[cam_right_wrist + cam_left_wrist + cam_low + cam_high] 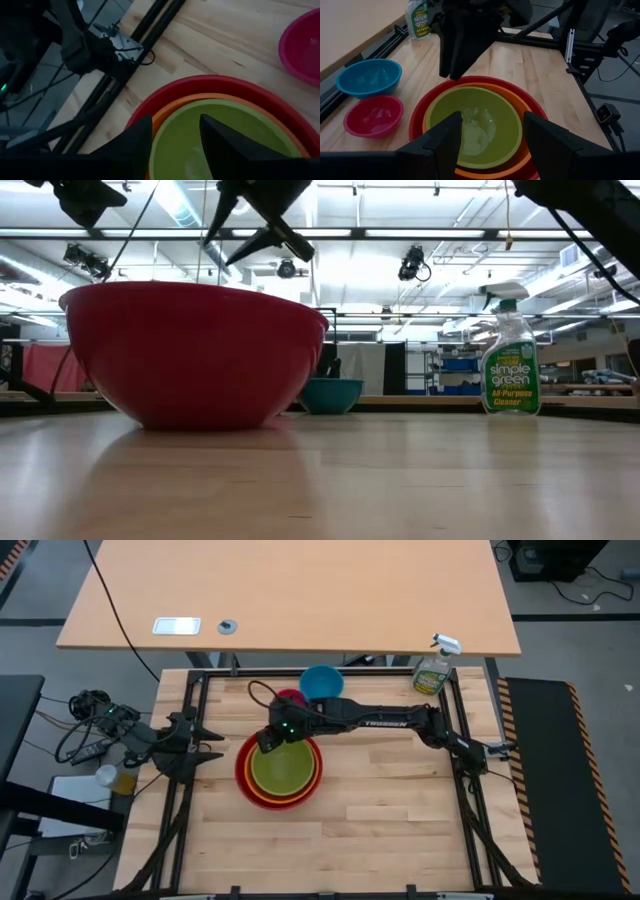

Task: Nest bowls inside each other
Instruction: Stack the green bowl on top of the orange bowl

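Note:
The red bowl (243, 778) stands on the table with the orange bowl (312, 783) and the lime green bowl (283, 770) nested inside it. The pink-magenta bowl (374, 115) and the blue bowl (369, 77) stand apart on the wood, beyond the stack's far edge. My right gripper (268, 743) hangs open above the stack's far left rim, its fingers (268, 235) clear of the bowls with nothing between them. My left gripper (490, 142) stands open at the table's left edge and faces the stack.
A green spray bottle (432, 670) stands at the table's far right corner. Black frame rails (190, 710) run along the table's left, right and far edges. A light wooden desk (300, 590) lies beyond the far edge. Bare wood (330, 850) stretches toward the near edge.

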### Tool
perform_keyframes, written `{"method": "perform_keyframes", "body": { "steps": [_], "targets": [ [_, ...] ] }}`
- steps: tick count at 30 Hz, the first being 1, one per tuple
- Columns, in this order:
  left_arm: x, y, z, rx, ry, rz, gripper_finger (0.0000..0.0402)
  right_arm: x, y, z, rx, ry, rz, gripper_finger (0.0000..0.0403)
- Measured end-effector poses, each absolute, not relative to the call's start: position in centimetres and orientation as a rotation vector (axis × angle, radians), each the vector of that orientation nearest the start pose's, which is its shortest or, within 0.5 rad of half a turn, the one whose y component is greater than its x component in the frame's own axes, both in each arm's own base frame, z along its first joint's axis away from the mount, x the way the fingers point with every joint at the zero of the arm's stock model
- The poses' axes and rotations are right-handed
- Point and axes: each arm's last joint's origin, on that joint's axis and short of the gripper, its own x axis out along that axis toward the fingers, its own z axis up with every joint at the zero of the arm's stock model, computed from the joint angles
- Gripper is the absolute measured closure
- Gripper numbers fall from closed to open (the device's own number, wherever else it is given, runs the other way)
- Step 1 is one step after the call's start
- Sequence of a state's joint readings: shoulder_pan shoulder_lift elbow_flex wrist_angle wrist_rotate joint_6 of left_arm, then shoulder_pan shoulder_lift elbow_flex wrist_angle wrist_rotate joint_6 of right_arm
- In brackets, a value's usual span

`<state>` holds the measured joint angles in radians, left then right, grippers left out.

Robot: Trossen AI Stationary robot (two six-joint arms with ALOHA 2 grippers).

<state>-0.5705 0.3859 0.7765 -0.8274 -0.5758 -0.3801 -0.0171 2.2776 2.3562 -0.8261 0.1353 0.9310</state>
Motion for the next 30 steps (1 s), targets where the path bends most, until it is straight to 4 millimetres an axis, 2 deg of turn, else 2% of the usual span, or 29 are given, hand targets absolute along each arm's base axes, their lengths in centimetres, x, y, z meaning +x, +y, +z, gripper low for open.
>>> {"method": "perform_keyframes", "body": {
  "steps": [6, 19, 30],
  "targets": [
    [6.1, -2.1, 31.3, -0.139, 0.359, 0.074, 0.0187, 50.2, -0.2, 31.9, 0.881, 0.582, -0.519, 0.0231],
    [6.1, -2.0, 31.3, -0.139, 0.359, 0.074, 0.0187, 50.2, 2.0, 32.0, 0.817, 0.518, -0.582, 0.0231],
    [6.1, -2.0, 31.3, -0.139, 0.359, 0.074, 0.0187, 50.3, 2.1, 32.1, 0.8, 0.533, -0.543, 0.0231]
  ]
}}
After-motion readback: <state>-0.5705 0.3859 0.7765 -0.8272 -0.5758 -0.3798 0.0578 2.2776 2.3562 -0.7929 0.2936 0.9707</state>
